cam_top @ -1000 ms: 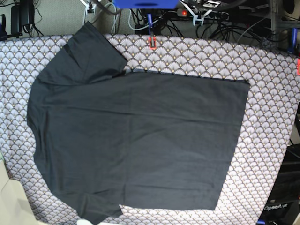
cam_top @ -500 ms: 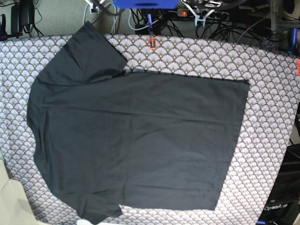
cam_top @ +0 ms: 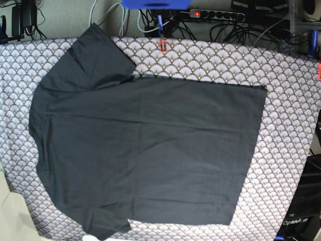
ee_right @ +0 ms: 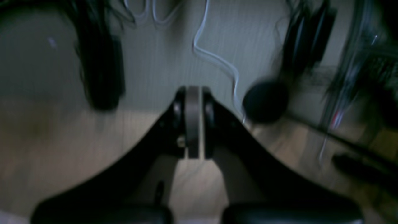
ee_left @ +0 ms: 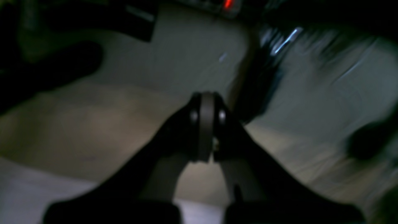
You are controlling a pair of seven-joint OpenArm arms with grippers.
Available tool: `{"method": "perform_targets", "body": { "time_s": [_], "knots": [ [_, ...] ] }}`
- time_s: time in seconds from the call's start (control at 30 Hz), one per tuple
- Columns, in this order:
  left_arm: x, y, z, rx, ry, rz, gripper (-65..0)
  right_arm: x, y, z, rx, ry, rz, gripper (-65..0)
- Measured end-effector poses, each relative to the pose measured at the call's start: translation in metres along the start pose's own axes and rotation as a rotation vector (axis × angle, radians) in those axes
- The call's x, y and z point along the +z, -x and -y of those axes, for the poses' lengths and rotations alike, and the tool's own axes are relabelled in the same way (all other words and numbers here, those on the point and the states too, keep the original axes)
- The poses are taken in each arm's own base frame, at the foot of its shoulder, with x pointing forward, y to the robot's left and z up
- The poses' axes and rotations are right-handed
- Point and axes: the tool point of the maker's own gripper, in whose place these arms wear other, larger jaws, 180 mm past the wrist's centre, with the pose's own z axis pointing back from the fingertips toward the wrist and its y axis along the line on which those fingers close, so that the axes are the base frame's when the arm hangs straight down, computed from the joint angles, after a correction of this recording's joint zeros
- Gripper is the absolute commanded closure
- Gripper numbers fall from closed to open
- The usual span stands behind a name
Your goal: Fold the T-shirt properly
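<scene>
The T-shirt [cam_top: 145,150] lies spread flat and unfolded across the tablecloth [cam_top: 281,90], its long axis running left edge to right edge, collar toward the left edge. The left gripper [ee_left: 205,124] and right gripper [ee_right: 192,121] are both closed, empty, off the table; neither is visibly nearer.

The T-shirt [cam_top: 145,150] is plain and black, with short sleeves. It lies spread out flat on the counter [cam_top: 291,100] — neck end to the left, straight bottom edge to the right. It is not folded — one sleeve points up, one down.
</scene>
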Motion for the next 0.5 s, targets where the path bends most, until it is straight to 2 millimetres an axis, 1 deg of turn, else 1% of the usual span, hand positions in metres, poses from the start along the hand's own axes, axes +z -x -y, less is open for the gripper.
{"method": "perform_targets", "body": {
  "time_s": [0.07, 0.13, 0.17, 0.2, 0.23, 0.27, 0.3, 0.33, 0.37, 0.4, 0.43, 0.47, 0.5],
  "knots": [
    [0.011, -0.024, -0.023, 0.122, -0.032, 0.126, 0.0, 0.019, -0.013, 0.016, 0.007, 0.035, 0.122, 0.0],
    [0.020, -0.045, -0.032, 0.211, -0.018, 0.237, 0.0, 0.037, -0.026, 0.032, 0.018, 0.075, 0.232, 0.0],
    [0.025, -0.053, -0.034, 0.251, -0.016, 0.304, 0.0, 0.042, -0.027, 0.038, 0.024, 0.086, 0.240, 0.0],
    [0.031, -0.058, -0.038, 0.269, -0.033, 0.360, 0.0, 0.043, -0.022, 0.042, 0.028, 0.091, 0.214, 0.0],
    [0.038, -0.065, -0.044, 0.294, -0.063, 0.434, 0.0, 0.047, -0.027, 0.044, 0.035, 0.092, 0.239, 0.0],
    [0.046, -0.070, -0.050, 0.309, -0.094, 0.501, 0.0, 0.051, -0.038, 0.045, 0.042, 0.090, 0.292, 0.0],
    [0.060, -0.076, -0.058, 0.326, -0.132, 0.591, 0.0, 0.057, -0.050, 0.046, 0.051, 0.086, 0.349, 0.0],
    [0.077, -0.078, -0.067, 0.358, -0.182, 0.691, 0.0, 0.060, -0.060, 0.049, 0.062, 0.087, 0.383, 0.0],
    [0.090, -0.077, -0.073, 0.378, -0.235, 0.761, 0.0, 0.063, -0.071, 0.052, 0.067, 0.092, 0.418, 0.0],
    [0.105, -0.075, -0.075, 0.402, -0.282, 0.847, 0.0, 0.071, -0.086, 0.054, 0.077, 0.094, 0.476, 0.0],
    [0.114, -0.068, -0.072, 0.432, -0.312, 0.893, 0.0, 0.081, -0.103, 0.054, 0.083, 0.093, 0.544, 0.0],
    [0.109, -0.054, -0.063, 0.453, -0.302, 0.841, 0.0, 0.089, -0.115, 0.053, 0.078, 0.106, 0.580, 0.0],
    [0.097, -0.042, -0.047, 0.449, -0.257, 0.764, 0.0, 0.097, -0.126, 0.050, 0.070, 0.116, 0.609, 0.0]
  ]
}}
